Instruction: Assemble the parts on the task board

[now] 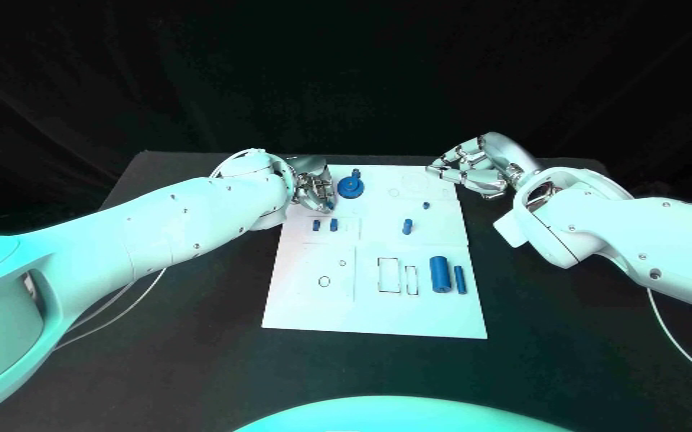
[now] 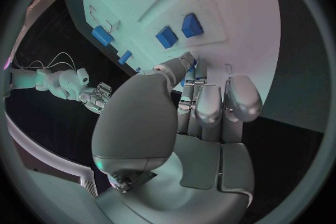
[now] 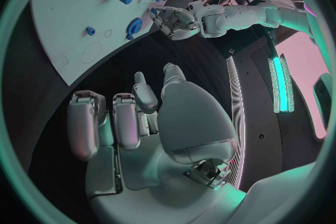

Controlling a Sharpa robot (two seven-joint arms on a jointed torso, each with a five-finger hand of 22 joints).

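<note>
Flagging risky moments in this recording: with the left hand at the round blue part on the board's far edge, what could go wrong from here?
The left hand meets a small blue piece beside the round blue part at the task board edge; a slip could push it off. The two small blue pieces sit just beside that hand and might get knocked.

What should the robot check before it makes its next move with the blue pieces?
1. Left hand at the round blue part near the board's far edge: ok, its fingers are right beside it.
2. Firm grip on that part: no, the fingers are not holding it.
3. Right hand free: ok, it holds nothing in the right wrist view and sits at the far right corner of the task board.
4. Two big blue cylinders lying on the board's right side: ok, untouched.
5. Two small blue pieces near the left edge: ok, on the board.
6. Small blue peg mid-board: ok, clear of both hands.
</note>
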